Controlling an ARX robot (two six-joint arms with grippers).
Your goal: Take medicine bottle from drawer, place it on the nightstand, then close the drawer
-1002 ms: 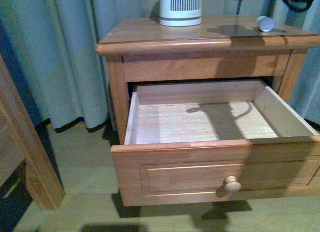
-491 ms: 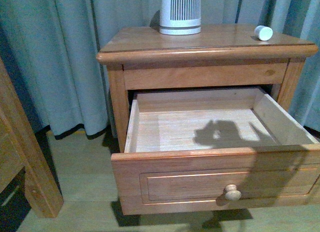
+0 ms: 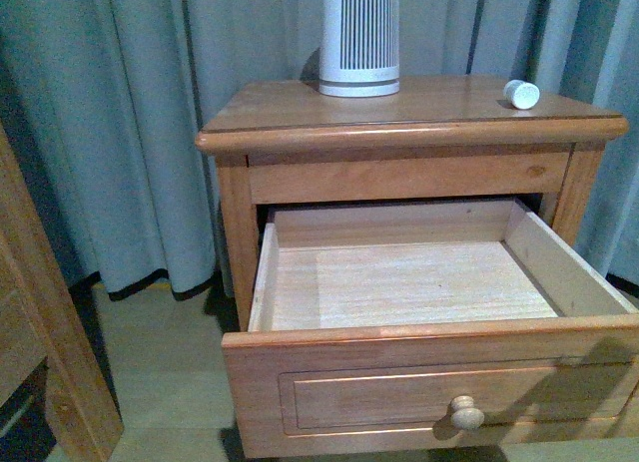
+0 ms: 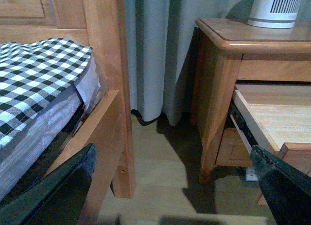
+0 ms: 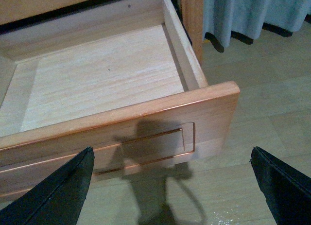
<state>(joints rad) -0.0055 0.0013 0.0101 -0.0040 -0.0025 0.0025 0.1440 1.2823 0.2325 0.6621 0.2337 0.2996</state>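
The medicine bottle (image 3: 521, 94), small and white, lies on its side at the right rear of the nightstand (image 3: 399, 108) top. The drawer (image 3: 379, 382) below is pulled far out, its pale wood inside empty, its round knob (image 3: 466, 412) at the front. Neither gripper shows in the front view. My right gripper (image 5: 170, 191) is open above the floor, just in front of the drawer (image 5: 97, 79) panel's right end. My left gripper (image 4: 172, 186) is open, held back in front of the gap between the bed frame and the nightstand (image 4: 218, 89).
A tall white ribbed device (image 3: 359, 38) stands at the back of the nightstand top. Grey-blue curtains (image 3: 120, 133) hang behind. A wooden bed frame (image 4: 107, 89) with a checked cover (image 4: 39, 74) stands to the left, with a narrow strip of floor (image 4: 155, 162) between.
The arm seen above the nightstand's right rear has left the front view, and its shadow over the drawer is gone. The nightstand sits lower in the picture. The bottle stays on top.
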